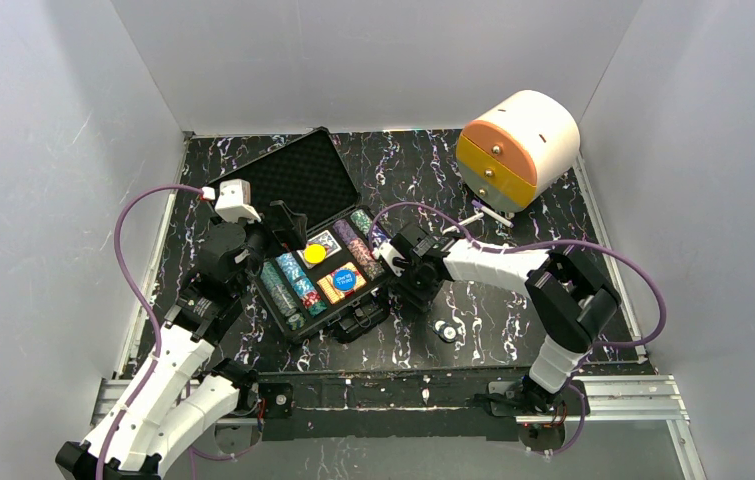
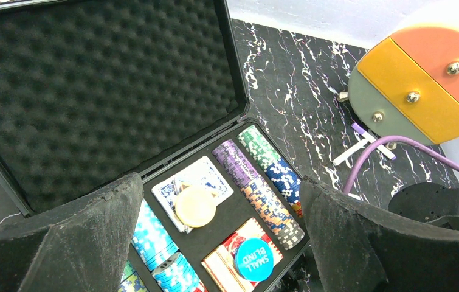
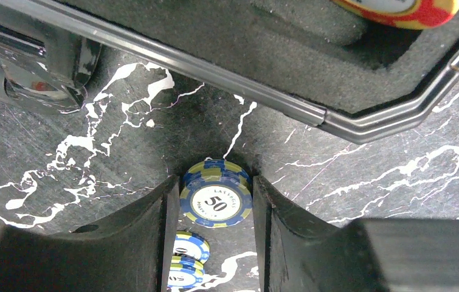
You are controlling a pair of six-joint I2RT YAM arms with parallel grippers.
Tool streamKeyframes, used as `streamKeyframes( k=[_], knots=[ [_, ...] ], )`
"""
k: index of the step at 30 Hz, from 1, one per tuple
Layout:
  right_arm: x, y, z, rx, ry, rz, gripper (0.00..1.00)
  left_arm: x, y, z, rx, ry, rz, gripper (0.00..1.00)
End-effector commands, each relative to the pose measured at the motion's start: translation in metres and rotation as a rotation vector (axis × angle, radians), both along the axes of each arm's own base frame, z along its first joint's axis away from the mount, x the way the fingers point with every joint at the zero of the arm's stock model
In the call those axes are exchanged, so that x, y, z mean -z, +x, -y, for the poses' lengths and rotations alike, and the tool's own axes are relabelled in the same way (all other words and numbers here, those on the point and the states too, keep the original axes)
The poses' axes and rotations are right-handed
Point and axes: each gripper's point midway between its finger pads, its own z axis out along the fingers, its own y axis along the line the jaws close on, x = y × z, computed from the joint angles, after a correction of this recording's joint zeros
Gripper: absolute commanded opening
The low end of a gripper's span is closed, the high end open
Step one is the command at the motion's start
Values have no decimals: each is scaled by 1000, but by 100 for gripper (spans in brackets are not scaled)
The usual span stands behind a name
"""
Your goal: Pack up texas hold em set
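The case (image 1: 296,176) lies open on the table (image 1: 423,160), its foam-lined lid tipped back. In its tray we see the chip rows (image 2: 263,182), a card deck (image 2: 210,173) with a pale round button (image 2: 195,205) on top, and a blue "SMALL BLIND" button (image 2: 254,258) on a second deck.

Just outside the case's right corner, the right gripper (image 3: 215,182) is low over the table. Its fingers press on either edge of a blue-and-yellow 50 chip (image 3: 216,202), pinching it. Two more chips of that colouring (image 3: 189,248) show in the gap behind it.

Above the case's left side hangs the left gripper (image 2: 220,182), its fingers spread wide and holding nothing.

Well beyond the case's far right side sits the round drawer box (image 1: 518,145).
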Motion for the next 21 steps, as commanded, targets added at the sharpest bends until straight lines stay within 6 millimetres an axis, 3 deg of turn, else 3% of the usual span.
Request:
streamKeyframes(
  k=[1, 7, 14, 17, 21],
  knots=[
    [16, -13, 31, 9, -149, -48, 48, -10, 0, -4, -20, 7, 22, 98],
    [10, -6, 25, 64, -139, -38, 28, -11, 0, 1, 3, -5, 25, 98],
    [-6, -3, 20, 177, -80, 2, 15, -19, -4, 4, 26, -46, 81, 98],
    [-15, 1, 18, 244, -48, 26, 3, -19, -4, 5, 33, -55, 81, 98],
    [-27, -3, 7, 307, 13, -14, 1, -15, -5, 9, 51, -55, 66, 98]
  ],
)
